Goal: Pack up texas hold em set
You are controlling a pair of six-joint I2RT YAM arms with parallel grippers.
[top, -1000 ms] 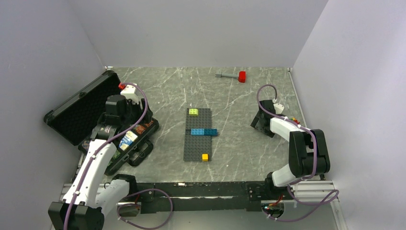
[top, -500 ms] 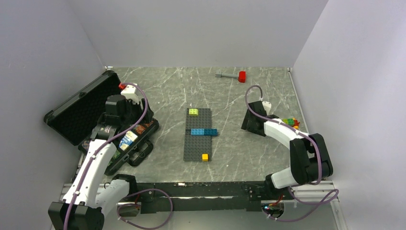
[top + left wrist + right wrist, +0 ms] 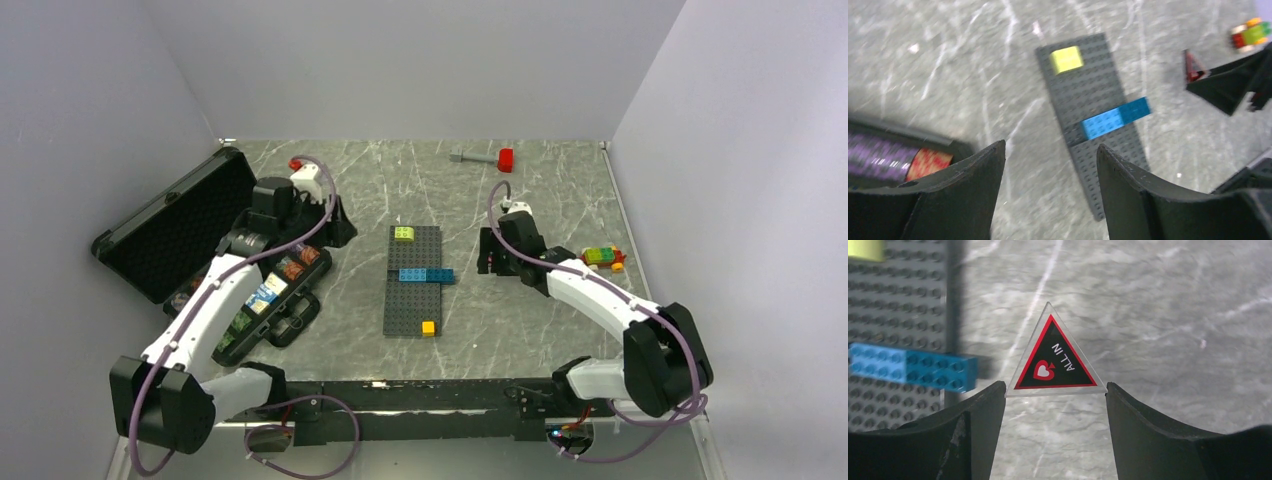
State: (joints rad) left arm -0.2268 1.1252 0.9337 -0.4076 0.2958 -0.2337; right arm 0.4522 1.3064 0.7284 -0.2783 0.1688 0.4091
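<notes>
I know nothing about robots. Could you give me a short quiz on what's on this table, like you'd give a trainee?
1. True or false: the left gripper is clamped on something.
2. What is printed on the triangular button held by the right gripper? A) DEALER B) ALL IN C) BIG BLIND
3. Which lies nearer the back wall: the hammer or the grey baseplate?
Key: 1 false, it is open and empty; 2 B; 3 the hammer.
</notes>
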